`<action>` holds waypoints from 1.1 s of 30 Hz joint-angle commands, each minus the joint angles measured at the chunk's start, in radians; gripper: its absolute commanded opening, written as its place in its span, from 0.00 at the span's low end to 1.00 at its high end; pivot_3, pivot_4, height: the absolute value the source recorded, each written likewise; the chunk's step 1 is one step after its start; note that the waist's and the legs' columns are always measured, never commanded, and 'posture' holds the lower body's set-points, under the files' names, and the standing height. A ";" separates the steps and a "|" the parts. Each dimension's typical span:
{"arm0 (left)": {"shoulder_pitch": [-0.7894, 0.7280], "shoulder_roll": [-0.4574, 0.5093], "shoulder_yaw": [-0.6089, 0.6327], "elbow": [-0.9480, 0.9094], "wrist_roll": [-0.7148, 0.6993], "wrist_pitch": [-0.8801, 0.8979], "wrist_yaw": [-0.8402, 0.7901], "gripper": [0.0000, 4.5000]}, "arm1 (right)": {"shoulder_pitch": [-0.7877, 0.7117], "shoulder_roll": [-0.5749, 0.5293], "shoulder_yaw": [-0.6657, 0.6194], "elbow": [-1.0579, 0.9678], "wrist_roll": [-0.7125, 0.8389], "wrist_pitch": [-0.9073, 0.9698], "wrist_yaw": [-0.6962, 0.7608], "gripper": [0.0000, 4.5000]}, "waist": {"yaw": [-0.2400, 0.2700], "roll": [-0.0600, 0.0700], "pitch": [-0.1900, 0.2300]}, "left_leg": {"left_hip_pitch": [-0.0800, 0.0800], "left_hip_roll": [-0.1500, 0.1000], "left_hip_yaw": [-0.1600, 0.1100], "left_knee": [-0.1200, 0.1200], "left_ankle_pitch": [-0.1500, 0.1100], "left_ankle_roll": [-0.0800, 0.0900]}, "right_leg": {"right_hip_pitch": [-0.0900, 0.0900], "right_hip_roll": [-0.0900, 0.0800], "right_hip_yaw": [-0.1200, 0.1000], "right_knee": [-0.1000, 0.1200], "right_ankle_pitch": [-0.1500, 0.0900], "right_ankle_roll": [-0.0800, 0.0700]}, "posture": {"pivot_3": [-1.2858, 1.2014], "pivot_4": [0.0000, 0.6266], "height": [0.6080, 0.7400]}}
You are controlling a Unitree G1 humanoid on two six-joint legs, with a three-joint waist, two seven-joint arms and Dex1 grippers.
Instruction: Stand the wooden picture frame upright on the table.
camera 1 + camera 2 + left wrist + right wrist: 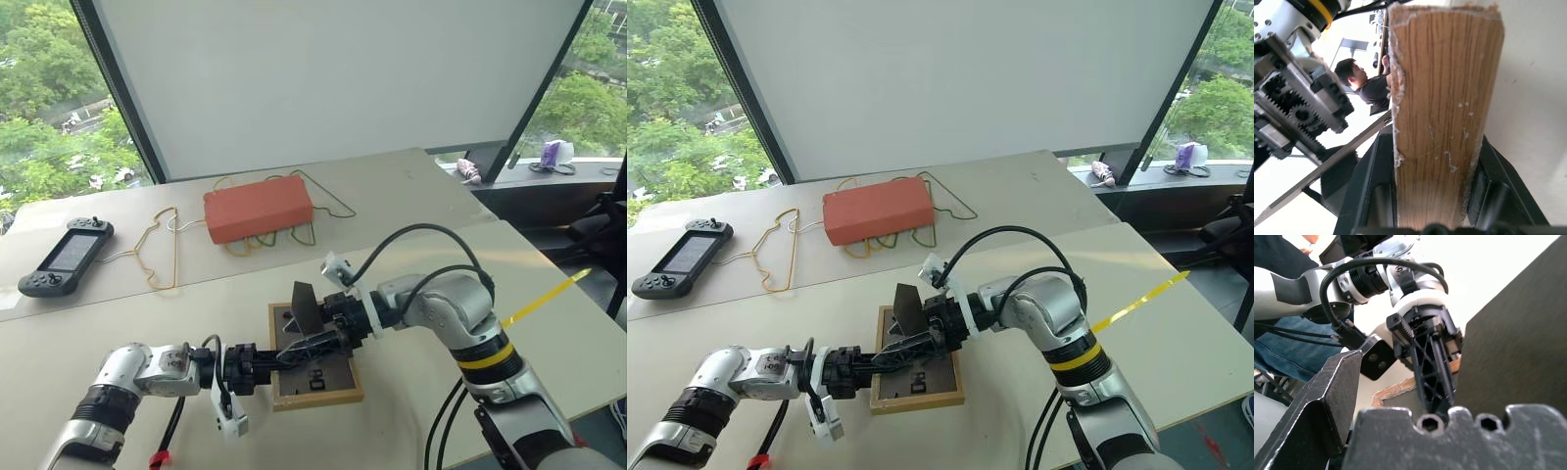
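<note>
Item: wooden picture frame (315, 384), small, light wood, dark grey back panel facing up, hinged prop (303, 308) swung up off the panel.

Location: at the desk's (118, 323) near edge, about midway along it, lying close to flat; whether its underside touches the surface cannot be told.

Handling: judged light and stiff; the raw wood rim is rough and splintered in the left wrist view, so grip is good. Any glazing on the hidden face would be fragile. The prop hinge is the weak point; best taken by the rim, not the prop.

Left hand (257, 369): closed on the frame's left rim, one finger on either face.

Right hand (312, 343): jaws wide, fingers over the back panel beside the prop, holding nothing.

Markings: small dark characters on the back panel, unreadable.

Also on the desk: orange-red box (258, 208), far side.
</note>
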 commanded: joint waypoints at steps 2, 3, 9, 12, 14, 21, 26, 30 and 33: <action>-0.013 0.038 -0.006 -0.008 0.003 0.042 0.073 0.26 | 0.018 -0.045 -0.015 -0.004 -0.017 -0.043 -0.005 0.99 | 0.000 0.000 0.000 | -0.001 0.000 0.000 0.001 0.000 0.000 | 0.000 0.000 0.000 0.001 0.000 0.000 | 0.52 0.24 1.00; -0.015 0.041 -0.013 -0.010 -0.002 0.047 0.076 0.26 | 0.022 -0.054 -0.020 0.003 -0.019 -0.046 -0.007 0.99 | 0.001 0.000 0.000 | -0.001 0.000 0.000 0.002 0.000 0.000 | 0.000 0.000 0.000 0.001 0.000 0.000 | 0.52 0.24 1.00; -0.028 0.057 -0.051 -0.018 -0.028 0.071 0.086 0.26 | 0.043 -0.125 -0.021 0.047 -0.067 -0.091 -0.014 0.99 | 0.004 0.000 0.000 | -0.002 0.000 0.000 0.002 0.000 0.000 | -0.001 0.000 0.000 0.002 0.000 0.000 | 0.52 0.24 1.00; -0.037 0.062 -0.063 -0.017 -0.046 0.078 0.081 0.26 | 0.053 -0.175 -0.049 0.082 -0.120 -0.173 -0.022 0.99 | 0.005 0.000 0.000 | -0.002 0.000 0.000 0.003 0.000 0.000 | -0.001 0.000 0.000 0.002 0.000 0.000 | 0.52 0.24 1.00; -0.039 0.066 -0.070 -0.019 -0.057 0.082 0.077 0.26 | 0.068 -0.216 -0.065 0.082 -0.151 -0.251 -0.007 0.99 | 0.010 0.000 0.000 | -0.002 0.000 0.000 0.003 0.000 0.000 | -0.001 -0.001 0.000 0.002 0.000 0.000 | 0.52 0.24 1.00; -0.030 0.086 -0.086 -0.006 -0.050 0.092 0.102 0.26 | 0.217 -0.385 -0.043 0.107 -0.455 -0.953 0.078 0.99 | 0.020 0.000 0.000 | -0.003 0.000 0.001 0.003 0.000 0.000 | -0.001 -0.001 0.000 0.001 0.000 0.000 | 0.52 0.24 1.00; -0.024 0.095 -0.092 -0.010 -0.053 0.093 0.113 0.26 | 0.276 -0.452 0.089 0.218 -0.938 -1.743 -0.162 0.99 | 0.017 0.000 0.000 | -0.002 0.000 0.003 0.002 0.000 0.000 | -0.001 -0.001 0.000 0.000 0.000 0.001 | 0.52 0.24 1.00; -0.019 0.099 -0.095 -0.013 -0.057 0.094 0.119 0.26 | 0.263 -0.388 0.096 0.246 -1.281 -1.967 -0.507 0.99 | 0.004 -0.001 0.000 | 0.001 0.001 0.006 0.002 0.000 0.000 | 0.001 0.000 0.002 0.001 0.001 0.000 | 0.52 0.24 1.00; -0.018 0.098 -0.101 -0.017 -0.068 0.094 0.118 0.26 | 0.251 -0.335 0.095 0.263 -1.403 -1.987 -0.642 0.99 | 0.006 -0.001 0.000 | 0.003 0.000 0.009 0.002 0.000 0.000 | 0.001 0.000 0.005 0.003 0.001 0.000 | 0.52 0.24 1.00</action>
